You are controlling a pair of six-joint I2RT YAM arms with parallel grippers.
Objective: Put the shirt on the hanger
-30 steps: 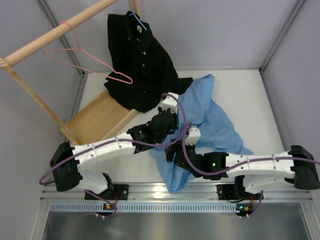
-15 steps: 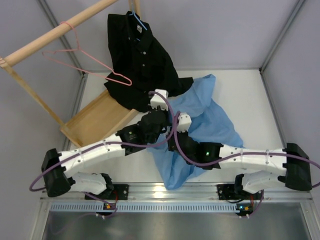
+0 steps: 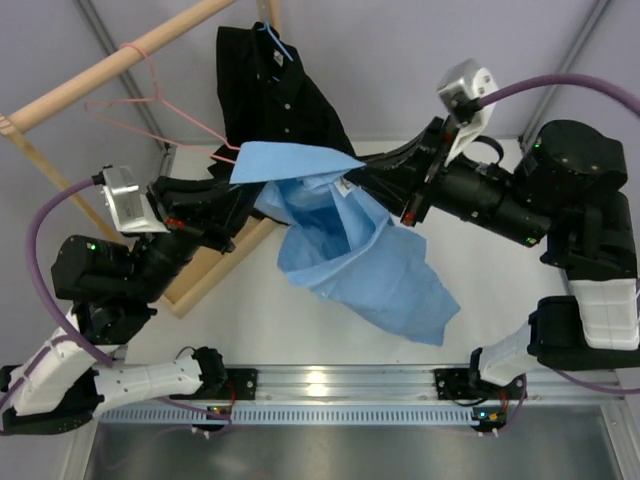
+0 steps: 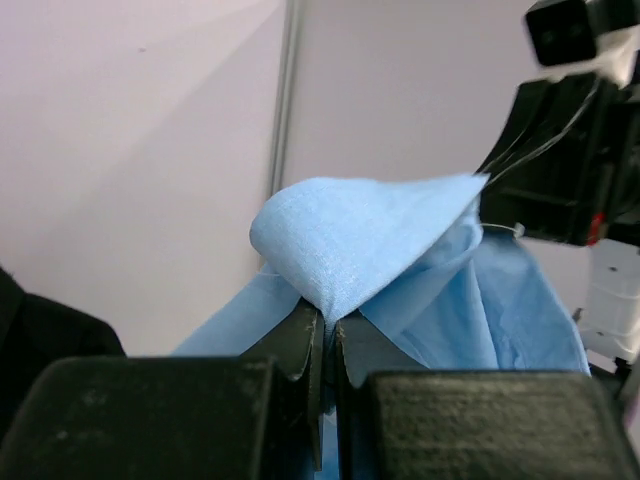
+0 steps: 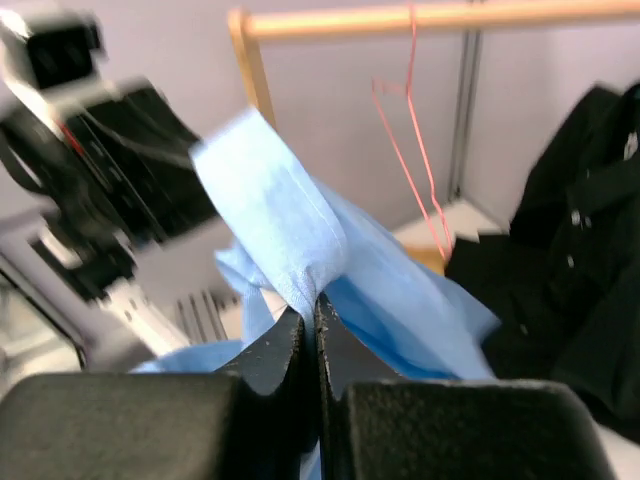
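The light blue shirt (image 3: 350, 260) hangs in the air over the table, held up by both arms. My left gripper (image 3: 238, 188) is shut on one fold of the shirt (image 4: 370, 240), the cloth pinched between its jaws (image 4: 327, 330). Opposite it, my right gripper (image 3: 352, 186) is shut on another fold (image 5: 290, 230), its jaws (image 5: 312, 310) tight together on the cloth. The top edge stretches between the two grippers and the rest drapes down to the table. The pink wire hanger (image 3: 160, 100) hangs on the wooden rod (image 3: 100, 70) at the back left, bare (image 5: 415, 150).
A black shirt (image 3: 280, 90) hangs on a blue hanger (image 3: 275, 40) on the same rod, just behind the grippers. A wooden tray (image 3: 215, 262) lies under my left arm. Grey walls close in on the left, back and right.
Both arms have risen from the table and spread apart, lifting the blue shirt off the surface. My right gripper has shut on the cloth. The left one stayed shut on it.
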